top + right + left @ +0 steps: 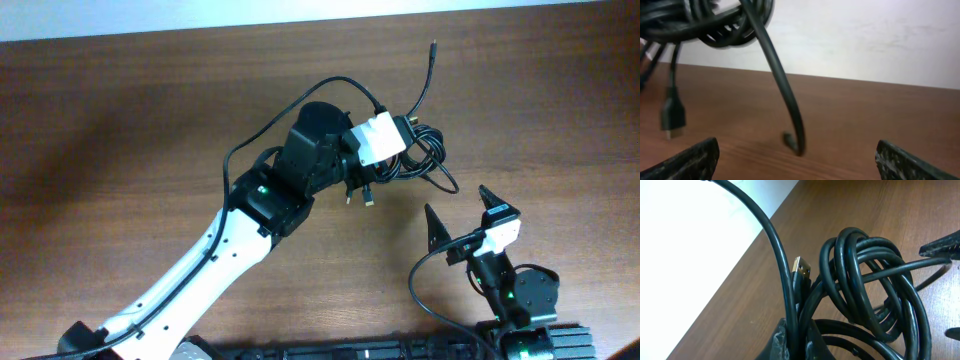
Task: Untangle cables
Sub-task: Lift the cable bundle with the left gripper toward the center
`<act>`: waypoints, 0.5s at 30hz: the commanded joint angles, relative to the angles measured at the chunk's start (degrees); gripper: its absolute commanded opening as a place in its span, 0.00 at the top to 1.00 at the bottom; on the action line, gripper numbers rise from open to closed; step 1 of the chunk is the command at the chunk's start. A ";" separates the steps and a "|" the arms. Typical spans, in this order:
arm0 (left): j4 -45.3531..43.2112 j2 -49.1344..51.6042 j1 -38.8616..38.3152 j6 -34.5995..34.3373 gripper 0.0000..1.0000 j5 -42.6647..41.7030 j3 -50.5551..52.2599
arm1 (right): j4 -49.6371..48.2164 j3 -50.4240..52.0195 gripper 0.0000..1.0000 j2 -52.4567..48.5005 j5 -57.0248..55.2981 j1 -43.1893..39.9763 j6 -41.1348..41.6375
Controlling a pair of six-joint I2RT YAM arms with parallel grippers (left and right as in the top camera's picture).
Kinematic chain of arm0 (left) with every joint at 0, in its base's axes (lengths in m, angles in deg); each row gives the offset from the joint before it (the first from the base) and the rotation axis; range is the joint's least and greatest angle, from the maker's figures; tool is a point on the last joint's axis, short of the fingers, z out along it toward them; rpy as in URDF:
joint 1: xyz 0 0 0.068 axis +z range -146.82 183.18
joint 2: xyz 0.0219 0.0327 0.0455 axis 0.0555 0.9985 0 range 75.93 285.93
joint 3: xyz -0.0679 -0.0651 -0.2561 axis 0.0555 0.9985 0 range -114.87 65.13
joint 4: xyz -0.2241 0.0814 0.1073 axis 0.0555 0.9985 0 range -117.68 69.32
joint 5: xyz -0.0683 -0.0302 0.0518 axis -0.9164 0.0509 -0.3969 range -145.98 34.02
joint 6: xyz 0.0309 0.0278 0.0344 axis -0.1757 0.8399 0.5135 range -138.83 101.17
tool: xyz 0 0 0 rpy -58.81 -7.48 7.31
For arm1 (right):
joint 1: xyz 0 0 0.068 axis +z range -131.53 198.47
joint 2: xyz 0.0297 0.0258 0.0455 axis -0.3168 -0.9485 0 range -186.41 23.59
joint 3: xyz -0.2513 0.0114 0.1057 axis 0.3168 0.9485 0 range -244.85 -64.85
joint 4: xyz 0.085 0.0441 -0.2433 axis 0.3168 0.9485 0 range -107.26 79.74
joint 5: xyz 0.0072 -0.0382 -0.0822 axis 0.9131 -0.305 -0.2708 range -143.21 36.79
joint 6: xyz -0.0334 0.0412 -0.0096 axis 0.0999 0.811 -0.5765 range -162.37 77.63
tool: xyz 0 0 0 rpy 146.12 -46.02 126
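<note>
The cables (425, 155) are a knotted bundle of thin black cords lifted off the wooden table (120, 120). My left gripper (408, 140) is shut on two strands of it (800, 340). In the left wrist view, coiled loops (875, 290) bulge just past the jaws, beside a metal-tipped plug (801, 270). One loose end (433, 48) reaches toward the far edge, and two plugs (358, 197) dangle below. My right gripper (458, 205) stands open just below and to the right of the bundle. Between its fingers (797, 165) is only bare table; one strand (790, 100) droops above the wood ahead.
A white surface (300, 15) runs past the table's far edge. A thicker black wire (270, 125) arcs over my left arm (200, 270). My right arm's base (525, 295) sits at the near edge.
</note>
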 commanded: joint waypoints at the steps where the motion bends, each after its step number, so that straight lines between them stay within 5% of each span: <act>1: 0.55 -1.73 0.09 0.31 1.00 -1.42 -0.90 | 4.87 -6.64 0.01 0.37 3.87 0.24 0.72; 9: 4.04 -2.60 0.09 5.68 1.00 -1.44 -0.90 | 19.74 -23.91 0.01 -1.77 6.75 0.24 -2.19; 15: 4.72 -4.48 0.09 9.25 1.00 -1.46 -0.90 | 33.73 -38.12 0.01 -15.67 6.73 0.24 -5.79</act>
